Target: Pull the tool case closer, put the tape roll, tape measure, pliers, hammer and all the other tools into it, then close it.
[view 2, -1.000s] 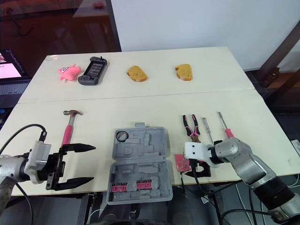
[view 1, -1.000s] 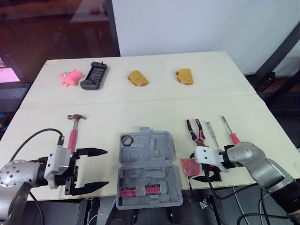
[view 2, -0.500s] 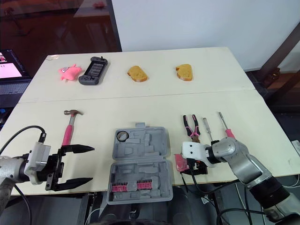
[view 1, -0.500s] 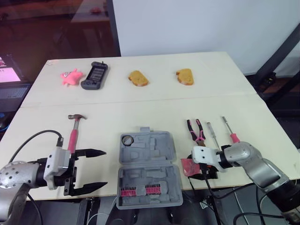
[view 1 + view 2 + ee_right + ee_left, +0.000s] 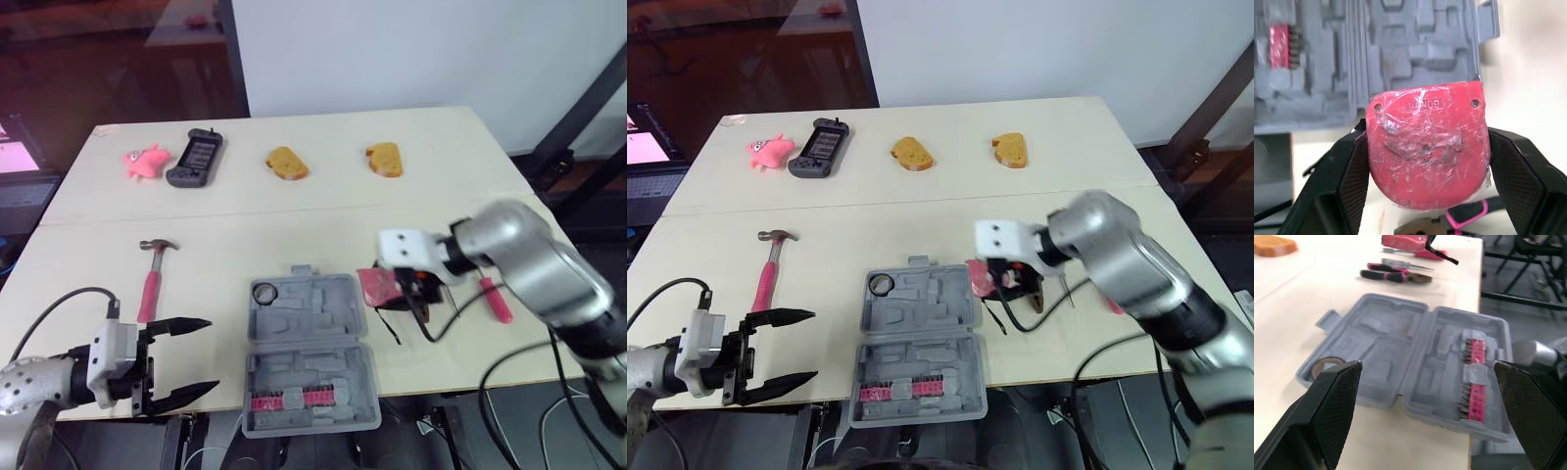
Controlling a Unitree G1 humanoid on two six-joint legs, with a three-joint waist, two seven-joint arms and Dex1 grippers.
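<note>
Centre frame: my right claw grips the red tape measure beside the open grey plastic tool case. Left claw gapes empty; pink-handled hammer unpacked.

Bright even light, faint shadows, blurry backgrounds in wrist views.

Tool case open flat; far-half recesses free except tape roll in left corner, bit row sits in near half. I see bare table lane between hammer and case, my left gripper, jaws wide, at its near end. Right edge crowded: right gripper clamping tape measure, pliers, screwdriver beyond.
</note>
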